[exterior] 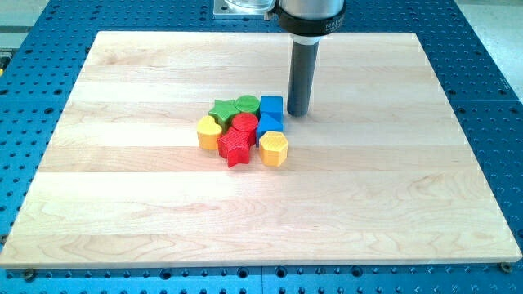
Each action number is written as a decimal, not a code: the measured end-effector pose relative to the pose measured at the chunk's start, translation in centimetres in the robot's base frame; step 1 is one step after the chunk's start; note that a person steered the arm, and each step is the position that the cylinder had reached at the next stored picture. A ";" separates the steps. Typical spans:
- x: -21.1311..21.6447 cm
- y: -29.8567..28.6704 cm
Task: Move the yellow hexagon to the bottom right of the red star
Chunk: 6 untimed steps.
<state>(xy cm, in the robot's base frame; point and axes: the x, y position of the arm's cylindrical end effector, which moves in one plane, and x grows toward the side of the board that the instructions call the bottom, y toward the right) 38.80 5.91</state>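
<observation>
Hand: your rod tip (297,113), holding nothing, beside blue cube (271,106) | yellow hexagon (274,149) directly right of red star (235,148) | task not done yet.

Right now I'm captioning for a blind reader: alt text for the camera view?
Eight coloured blocks cluster mid-board; the yellow hexagon sits just right of the red star. My tip stands just right of the blue cube.
</observation>
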 end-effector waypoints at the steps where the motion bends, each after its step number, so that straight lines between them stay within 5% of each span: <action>1: 0.0 0.0; 3: 0.3 -2.6; 4: 3.5 4.0; 5: 7.8 1.4; 6: 7.5 -4.1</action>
